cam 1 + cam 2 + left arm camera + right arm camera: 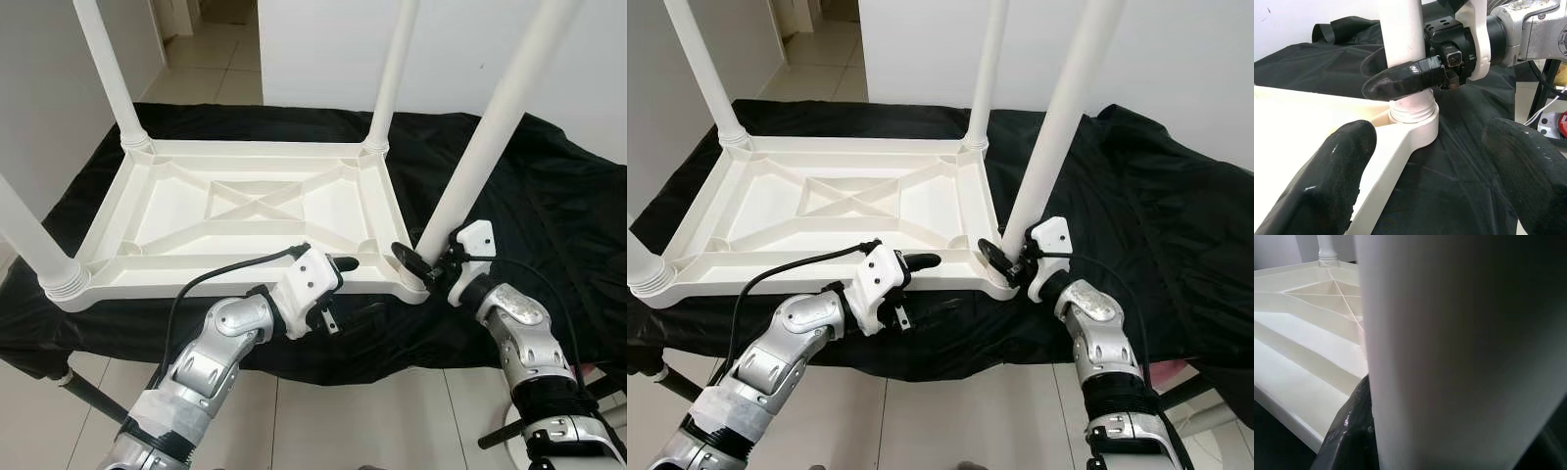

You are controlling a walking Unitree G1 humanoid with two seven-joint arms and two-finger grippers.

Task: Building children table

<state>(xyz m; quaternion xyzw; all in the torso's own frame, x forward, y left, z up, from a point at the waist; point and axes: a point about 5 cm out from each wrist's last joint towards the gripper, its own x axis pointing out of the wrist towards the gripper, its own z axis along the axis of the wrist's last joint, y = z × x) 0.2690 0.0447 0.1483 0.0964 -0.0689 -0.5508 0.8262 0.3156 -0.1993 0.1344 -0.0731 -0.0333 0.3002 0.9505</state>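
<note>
White moulded plastic, the upturned tabletop (240, 211) lies on the black-draped bench (549, 206), four legs up. The right end effector (428, 262) pinches the near-right leg (480, 157) just above its socket. The left end effector (338, 294) hovers spread beside that corner. It looks light, stiff and slick; low grips seem best. Leg tops are cut off.

A home room: pale tiled floor (211, 64), white walls (323, 49), doorway to another room.
</note>
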